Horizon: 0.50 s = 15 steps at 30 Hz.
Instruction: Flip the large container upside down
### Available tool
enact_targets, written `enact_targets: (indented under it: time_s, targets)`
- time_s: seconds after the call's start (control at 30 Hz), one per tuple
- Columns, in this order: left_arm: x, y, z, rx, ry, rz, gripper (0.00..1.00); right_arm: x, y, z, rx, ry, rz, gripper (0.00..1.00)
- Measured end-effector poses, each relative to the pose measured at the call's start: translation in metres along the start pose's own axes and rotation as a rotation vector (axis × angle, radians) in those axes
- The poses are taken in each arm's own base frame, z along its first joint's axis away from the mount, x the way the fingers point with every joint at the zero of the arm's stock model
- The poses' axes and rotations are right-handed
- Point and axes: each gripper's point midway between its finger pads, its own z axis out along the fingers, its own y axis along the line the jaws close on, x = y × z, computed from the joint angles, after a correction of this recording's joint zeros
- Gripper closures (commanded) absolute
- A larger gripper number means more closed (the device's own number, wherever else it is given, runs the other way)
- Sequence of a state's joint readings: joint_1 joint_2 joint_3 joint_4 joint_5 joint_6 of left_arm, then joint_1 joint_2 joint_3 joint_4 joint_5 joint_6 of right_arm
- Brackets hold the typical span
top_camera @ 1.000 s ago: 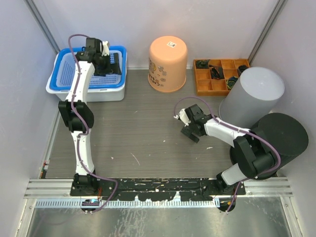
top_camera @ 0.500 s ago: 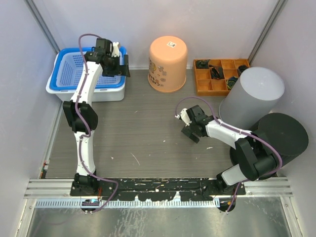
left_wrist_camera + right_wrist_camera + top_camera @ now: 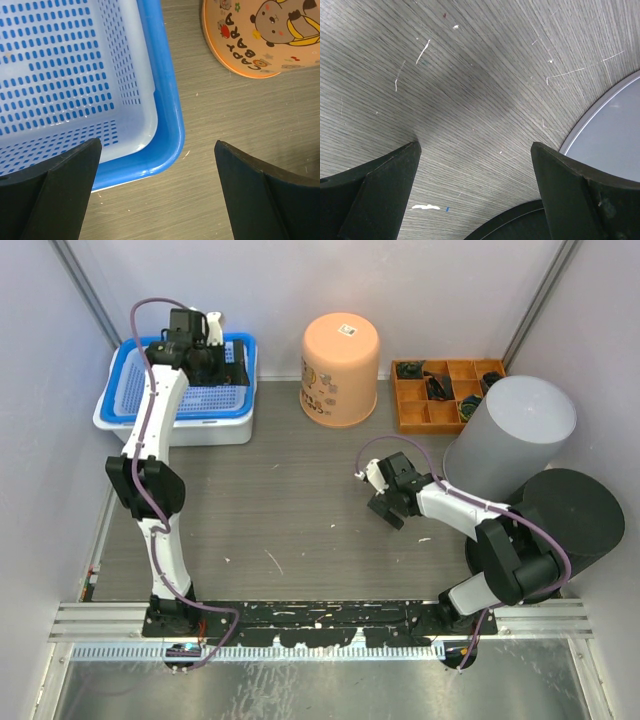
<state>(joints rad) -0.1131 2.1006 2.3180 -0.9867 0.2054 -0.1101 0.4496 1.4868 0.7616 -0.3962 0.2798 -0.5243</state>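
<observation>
- Locate the large blue-rimmed perforated plastic basket (image 3: 170, 400) (image 3: 165, 90) in the far left corner of the grey wood-grain tabletop (image 3: 280, 500). It stands upright with its opening facing up.
- Check the left gripper (image 3: 222, 368) (image 3: 157, 145): its fingers (image 3: 60, 190) are spread wide and hold nothing.
- In the left wrist view, confirm that one rounded corner of the basket lies between the two fingers, below them. One finger sits over the mesh, the other over bare tabletop.
- Note the orange plastic bucket (image 3: 340, 370) (image 3: 250, 40), bottom up, near the basket at the far edge.
- Check the right gripper (image 3: 388, 510) (image 3: 475, 147): fingers wide and empty, right of centre, near the grey cylindrical bin (image 3: 510, 435), well apart from the basket.
</observation>
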Motion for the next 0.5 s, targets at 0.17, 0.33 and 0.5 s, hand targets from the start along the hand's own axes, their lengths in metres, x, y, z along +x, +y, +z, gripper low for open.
enact_targets:
  time_s: [0.17, 0.33, 0.5]
  targets:
    - [0.002, 0.009, 0.001, -0.026, 0.002, 0.014, 0.01, -0.001, 0.000, 0.001, -0.003, 0.002, 0.000, 0.00]
    - [0.010, 0.018, 0.006, -0.059, 0.025, 0.022, 0.01, 0.000, 0.000, 0.001, -0.009, 0.003, 0.002, 0.00]
    - [0.010, 0.022, 0.007, -0.077, 0.024, 0.038, 0.01, 0.000, 0.001, 0.002, -0.014, 0.008, 0.002, 0.00]
